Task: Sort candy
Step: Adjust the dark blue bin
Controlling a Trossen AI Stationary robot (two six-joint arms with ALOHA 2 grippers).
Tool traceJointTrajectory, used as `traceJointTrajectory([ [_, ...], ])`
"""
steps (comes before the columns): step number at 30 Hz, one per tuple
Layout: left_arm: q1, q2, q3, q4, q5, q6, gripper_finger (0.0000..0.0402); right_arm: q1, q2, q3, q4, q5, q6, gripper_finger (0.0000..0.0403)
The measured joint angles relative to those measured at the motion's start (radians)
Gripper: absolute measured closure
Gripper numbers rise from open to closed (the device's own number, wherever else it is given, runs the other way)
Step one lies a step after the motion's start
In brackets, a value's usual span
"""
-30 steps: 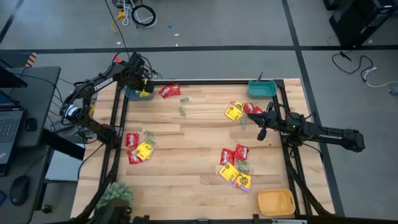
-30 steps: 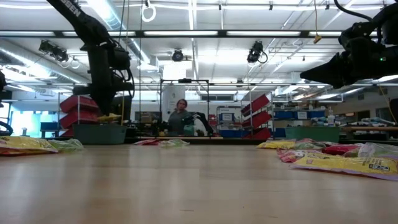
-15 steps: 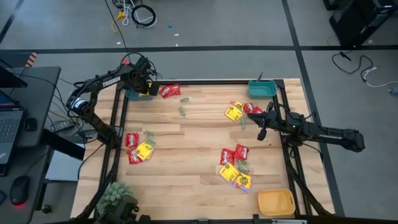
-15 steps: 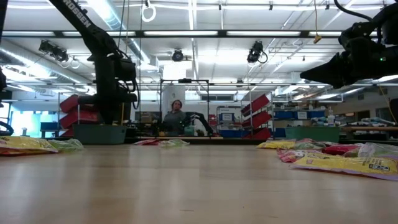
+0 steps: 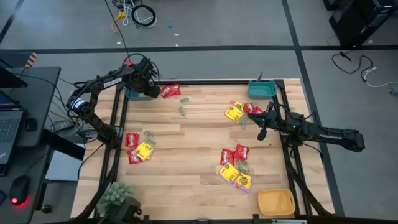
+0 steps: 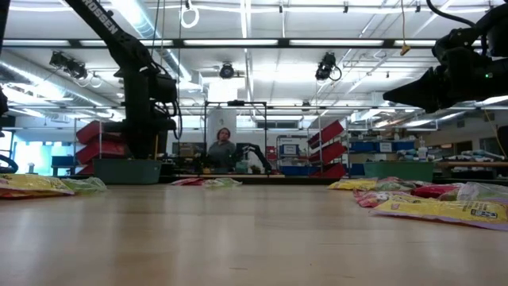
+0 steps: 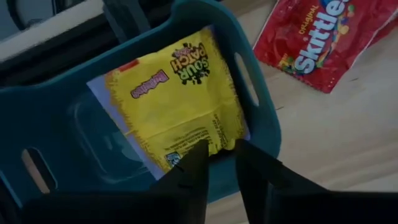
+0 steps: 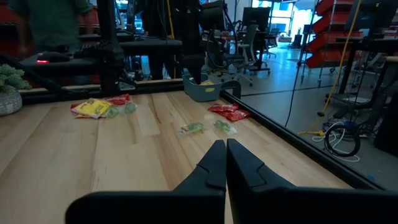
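Swinging over the teal bin since a second ago, the left gripper, fingers narrowly parted and empty, has one yellow packet binned, while the right gripper waits closed and candy clusters remain scattered, unsorted.

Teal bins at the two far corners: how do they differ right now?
The left teal bin holds a yellow Sour Patch packet; the right teal bin shows none inside. The left tool hangs just over the left bin, while the right tool sits well clear of the right bin. Both are small, teal, at the far edge.
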Motion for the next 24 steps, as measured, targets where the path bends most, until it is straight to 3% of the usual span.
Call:
traceJointTrajectory([
  [8, -0.023, -0.028, 0.000, -0.005, 0.001, 0.101, 0.0300, 0.000, 0.000, 0.000, 0.000, 0.000, 0.000, 0.0403],
  [12, -0.057, -0.071, 0.001, 0.040, -0.012, 0.118, 0.0326, 0.000, 0.000, 0.000, 0.000, 0.000, 0.000, 0.0403],
  [17, -0.122, -0.155, 0.001, 0.076, -0.016, 0.132, 0.0388, 0.000, 0.000, 0.000, 0.000, 0.000, 0.000, 0.0403],
  [24, -0.213, -0.220, 0.000, -0.018, -0.014, 0.156, 0.0399, 0.000, 0.000, 0.000, 0.000, 0.000, 0.000, 0.0403],
])
